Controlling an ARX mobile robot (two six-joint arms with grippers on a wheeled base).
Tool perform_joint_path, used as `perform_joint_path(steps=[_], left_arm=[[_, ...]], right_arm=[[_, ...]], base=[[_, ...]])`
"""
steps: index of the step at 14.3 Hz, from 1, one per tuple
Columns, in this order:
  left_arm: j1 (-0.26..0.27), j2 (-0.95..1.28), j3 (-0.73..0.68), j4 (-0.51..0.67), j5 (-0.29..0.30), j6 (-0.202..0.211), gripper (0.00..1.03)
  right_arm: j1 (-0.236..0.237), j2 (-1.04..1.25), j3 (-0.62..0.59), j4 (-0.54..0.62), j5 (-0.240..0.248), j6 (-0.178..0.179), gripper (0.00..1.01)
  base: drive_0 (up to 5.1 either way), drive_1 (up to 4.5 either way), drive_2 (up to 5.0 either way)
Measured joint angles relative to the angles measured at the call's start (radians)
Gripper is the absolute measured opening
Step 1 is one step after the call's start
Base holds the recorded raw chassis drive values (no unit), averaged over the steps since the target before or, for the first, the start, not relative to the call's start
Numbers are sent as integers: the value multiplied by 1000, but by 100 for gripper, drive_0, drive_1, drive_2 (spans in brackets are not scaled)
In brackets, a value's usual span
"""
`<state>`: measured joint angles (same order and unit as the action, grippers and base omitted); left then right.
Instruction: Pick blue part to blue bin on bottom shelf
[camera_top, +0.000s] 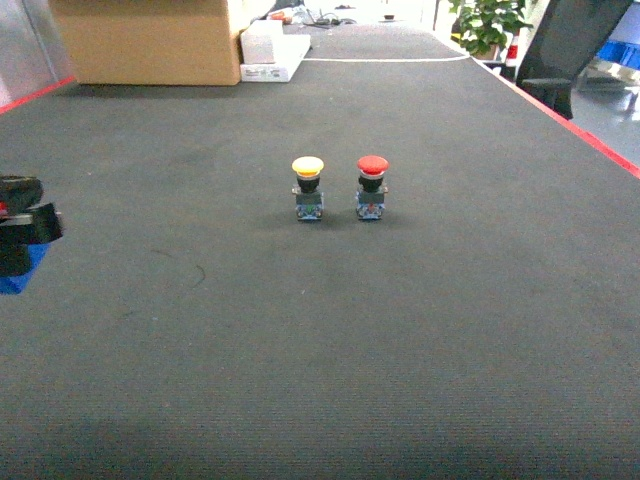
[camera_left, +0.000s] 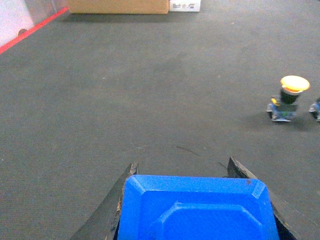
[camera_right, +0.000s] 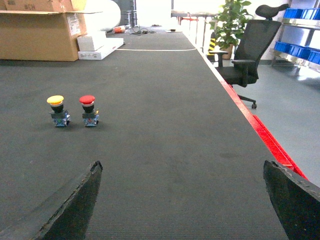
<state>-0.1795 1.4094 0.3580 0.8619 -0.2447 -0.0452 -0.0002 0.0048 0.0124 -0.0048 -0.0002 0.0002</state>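
While the left claw (camera_left: 195, 200) grips the blue part (camera_left: 197, 210), right claw (camera_right: 182, 200) agape

Between the left gripper's (camera_left: 182, 172) matt black fingers (camera_left: 107, 215), worn pale and rough at the edges, sits the blue part (camera_left: 197, 210), smooth, faintly glossy plastic. Under and ahead of it spreads a dark grey carpet (camera_top: 400, 330), matt, finely ribbed cloth. Far ahead of the hand stands a cardboard box (camera_left: 117, 6), dull brown paperboard. To its right, a pushbutton (camera_left: 287, 97) has a shiny yellow plastic cap.
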Motion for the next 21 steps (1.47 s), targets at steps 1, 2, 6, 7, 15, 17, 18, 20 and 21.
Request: perform_joint_path(steps=[1, 2, 6, 7, 15, 17, 18, 20, 21], left_arm=[[-29, -156, -45, -96, -12, -10, 44], [-50, -316, -92, -214, -45, -21, 44], [-121, -898, -151, -650, -175, -44, 44], [-146, -946, -159, -694, -204, -57, 44], [-192, -973, -177, -728, -253, -61, 44], [-192, -971, -177, -729, -253, -61, 44], [-192, -969, -177, -729, -252, -61, 44], [-192, -979, -177, -724, -253, -61, 44], [-191, -978, -177, -728, -253, -61, 44]], right_arm=[[0, 0, 0, 0, 0, 0, 98], [0, 0, 0, 0, 0, 0, 98], [0, 0, 0, 0, 0, 0, 98], [0, 0, 0, 0, 0, 0, 98], [0, 0, 0, 0, 0, 0, 98], [0, 0, 0, -2, 0, 0, 98], [0, 0, 0, 1, 0, 0, 98], [0, 0, 0, 6, 0, 0, 98], [0, 0, 0, -2, 0, 0, 98]], base=[[0, 0, 0], [0, 0, 0], [0, 0, 0], [0, 0, 0], [1, -17, 19], [14, -264, 292], [15, -259, 289], [7, -130, 145], [0, 0, 0]])
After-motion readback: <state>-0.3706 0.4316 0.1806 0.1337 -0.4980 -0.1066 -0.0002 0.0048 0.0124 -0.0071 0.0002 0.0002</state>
